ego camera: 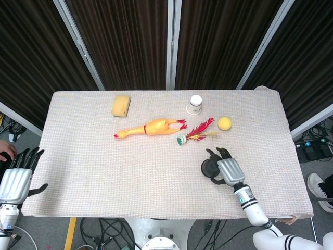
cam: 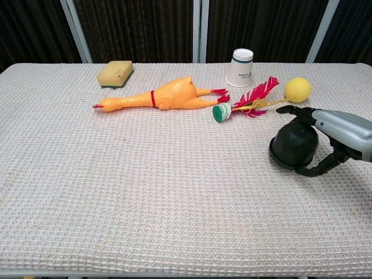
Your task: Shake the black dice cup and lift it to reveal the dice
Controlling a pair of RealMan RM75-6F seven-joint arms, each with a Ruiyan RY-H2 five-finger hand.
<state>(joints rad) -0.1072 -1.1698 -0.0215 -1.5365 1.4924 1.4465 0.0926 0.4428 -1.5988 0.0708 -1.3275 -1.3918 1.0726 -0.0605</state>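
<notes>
The black dice cup (cam: 293, 145) stands mouth down near the table's right front, also seen from above as the cup (ego camera: 210, 167). My right hand (cam: 343, 132) grips it from the right, fingers over its top and thumb curled under its near side. From above, the right hand (ego camera: 229, 171) covers the cup's right half. I cannot tell whether the rim touches the cloth. No dice show. My left hand (ego camera: 15, 178) hangs beyond the table's left front edge, fingers apart and holding nothing.
A yellow rubber chicken (cam: 160, 97) lies mid-table, with a red feather shuttlecock (cam: 244, 103) just behind the cup. A yellow ball (cam: 297, 89), a white paper cup (cam: 240, 67) and a yellow sponge (cam: 115, 74) sit along the back.
</notes>
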